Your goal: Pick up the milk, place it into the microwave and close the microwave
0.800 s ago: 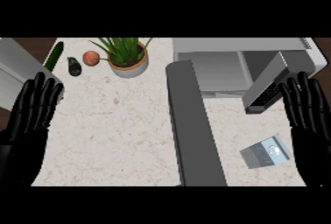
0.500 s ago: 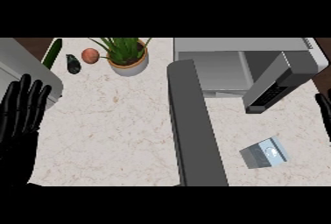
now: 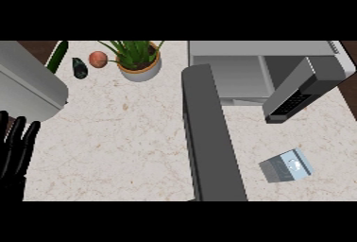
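While the left hand [image 3: 15,146] is drawing back, open, at the counter's [image 3: 118,142] left edge, fingers straight, the milk [image 3: 286,166] is lying right of the microwave's [image 3: 258,75] open door [image 3: 211,142], bare counter surrounding it.

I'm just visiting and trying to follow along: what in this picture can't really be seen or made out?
Head view only:
- Right robot hand: out of view.
- Left robot hand: only the fingers show, cut off by the left edge.
- Microwave inside: partly hidden by its open door.
- Milk: label too small to read.
- Dark item by the plant: too small to identify.
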